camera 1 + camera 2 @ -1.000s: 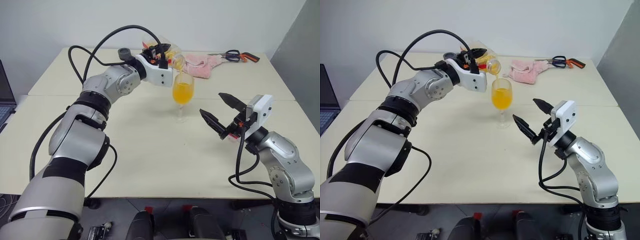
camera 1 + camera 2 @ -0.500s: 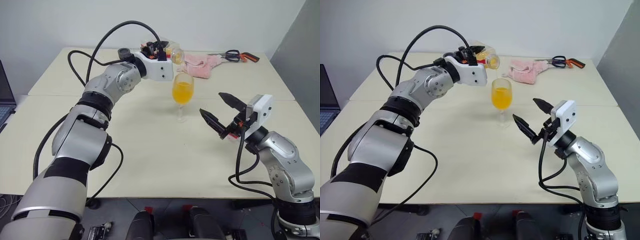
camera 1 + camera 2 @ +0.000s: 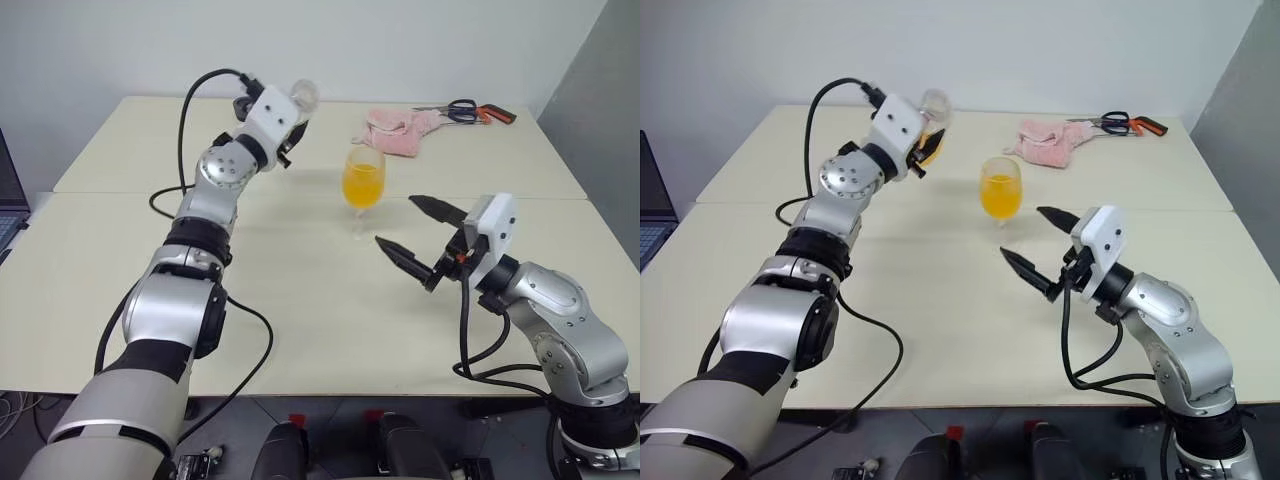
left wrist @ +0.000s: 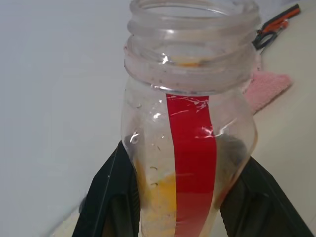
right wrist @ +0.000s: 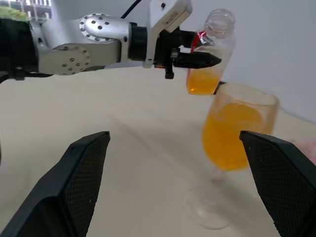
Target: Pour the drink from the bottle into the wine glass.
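The pour looks finished. The wine glass [image 3: 363, 185] stands upright on the tabletop [image 3: 300, 290], its bowl well over half full of the drink [image 3: 362, 186]. The left gripper [image 5: 197, 58] has its fingers closed on the bottle [image 4: 190, 128], which is held upright and uncapped at about ten o'clock from the glass, clear of its rim. A little orange liquid sits in the bottom of the bottle, though how much is hard to judge from the wrist view.

The step in hand is carrying the bottle away from the glass. The next move probably calls for setting it down upright on bare tabletop to the left, well apart from the glass, and only then letting go.

The right gripper [image 3: 410, 233] hovers at roughly four o'clock from the glass with its fingers spread wide and nothing between them. It is near the stem, so a careless sweep could tip the glass.

At the far edge, around one o'clock from the glass, lie a pink cloth [image 3: 400, 130] and scissors [image 3: 470, 109], out of the way.
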